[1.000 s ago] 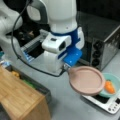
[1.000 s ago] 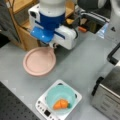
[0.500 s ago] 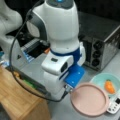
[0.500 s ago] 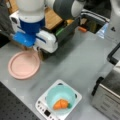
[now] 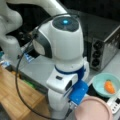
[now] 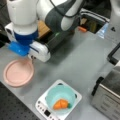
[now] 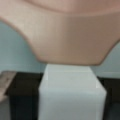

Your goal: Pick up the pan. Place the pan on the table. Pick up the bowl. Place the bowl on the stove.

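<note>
Pink pan [image 6: 18, 72] is seen held in the pincer above the grey counter [image 6: 75, 62] at a front view's left, well apart from the stove [image 6: 75, 96], where the teal bowl [image 6: 61, 96] with something orange inside is already sitting. So the bowl looks to be on the cooktop while the pan is held above the counter.

The pincer [image 6: 32, 58] is found right at the pan's rim, and in the wrist view the pink handle ends at the pincer's white block, so the handle looks pinched, narrow grip.

Pan is judged stiff, light and a bit slick; the short handle is the obvious spot to be grabbed. No readable brand or writing is made out anywhere.
</note>
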